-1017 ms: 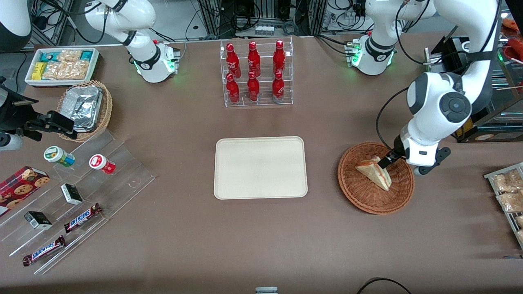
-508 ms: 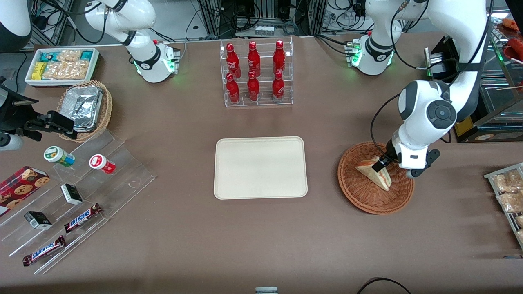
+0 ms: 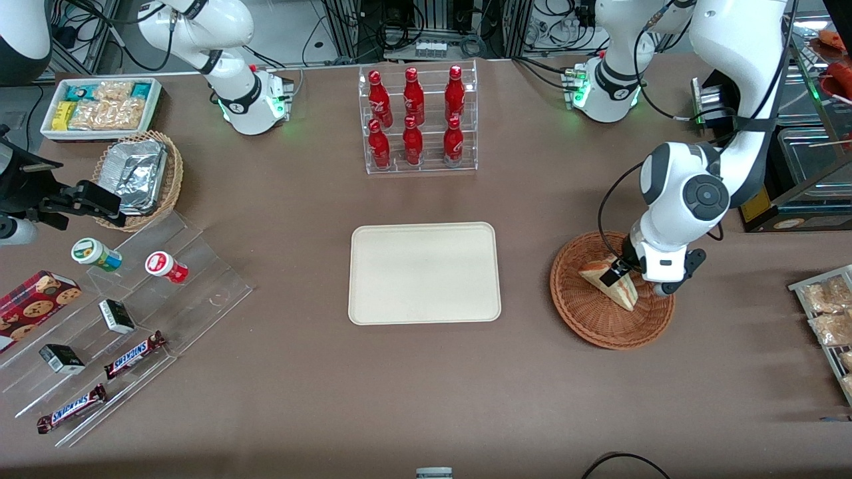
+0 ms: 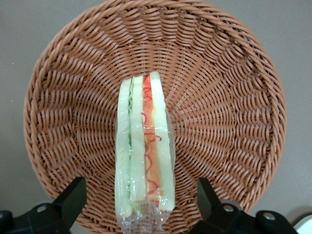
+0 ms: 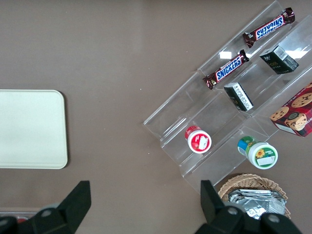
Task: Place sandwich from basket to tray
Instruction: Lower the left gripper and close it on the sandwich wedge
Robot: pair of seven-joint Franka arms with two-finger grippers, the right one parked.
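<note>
The sandwich [image 3: 619, 291] [image 4: 144, 146], a plastic-wrapped wedge with green and orange-red filling, lies in the round reddish-brown wicker basket [image 3: 599, 331] [image 4: 63, 97] at the working arm's end of the table. My gripper [image 3: 616, 269] [image 4: 139, 200] hangs low over the basket, open, one black finger on each side of the wedge's wide end with gaps to both. The cream-white tray [image 3: 354, 273] [image 5: 29, 129] lies flat in the middle of the table with nothing on it, beside the basket.
A clear rack of red bottles [image 3: 419, 120] stands farther from the front camera than the tray. Toward the parked arm's end are a white snack bin [image 3: 100, 106], a tan basket with foil [image 3: 140, 176] and a stepped acrylic shelf [image 3: 133, 319]. A snack rack [image 3: 825, 313] sits beyond the basket's outer edge.
The working arm has shifted a little toward the tray and lowered, bringing the open fingers down around the sandwich's wide end. The sandwich has not moved.
</note>
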